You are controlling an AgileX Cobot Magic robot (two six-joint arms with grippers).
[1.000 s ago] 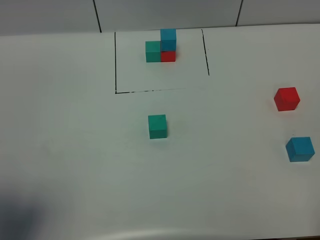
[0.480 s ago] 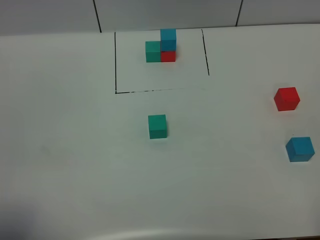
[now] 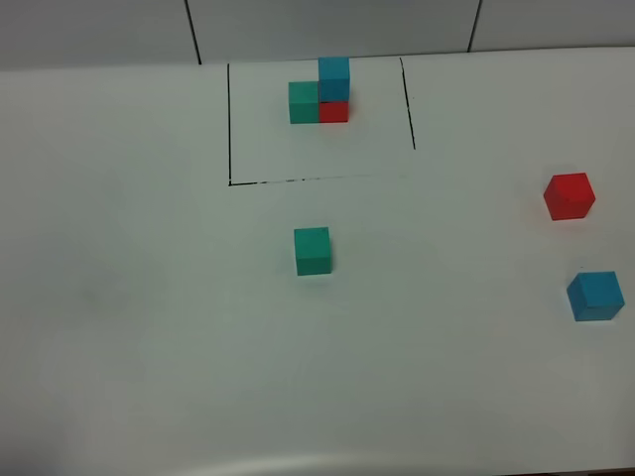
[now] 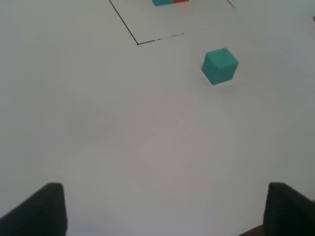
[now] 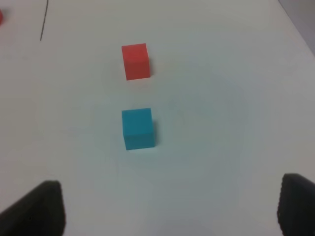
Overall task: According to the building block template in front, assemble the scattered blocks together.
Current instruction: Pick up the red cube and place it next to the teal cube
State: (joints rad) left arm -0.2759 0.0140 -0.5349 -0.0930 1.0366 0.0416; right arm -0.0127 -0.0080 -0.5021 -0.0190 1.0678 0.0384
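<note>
The building block template [image 3: 229, 119] is a black-outlined rectangle at the table's back, holding a green cube [image 3: 304, 102] joined to a red one [image 3: 334, 112], with a blue one [image 3: 334, 77] on top. Of the scattered blocks, the teal-green cube [image 3: 313, 251] sits mid-table and the red cube [image 3: 570, 196] and blue cube [image 3: 595, 296] sit at the right. Neither gripper shows in the exterior high view. My left gripper [image 4: 163, 209] is open and empty, well short of the green cube [image 4: 220, 66]. My right gripper [image 5: 166, 206] is open and empty, short of the blue cube [image 5: 138, 128] and the red cube [image 5: 135, 61] beyond it.
The white table [image 3: 149, 297] ends in a front edge at the bottom of the exterior high view and meets a grey wall [image 3: 327, 25] at the back. The blue cube lies close to the right edge of the exterior high view. The outline's corner [image 4: 138, 43] shows in the left wrist view.
A dark shadow at the lower left corner of the exterior high view has faded away. The cubes have not moved.
</note>
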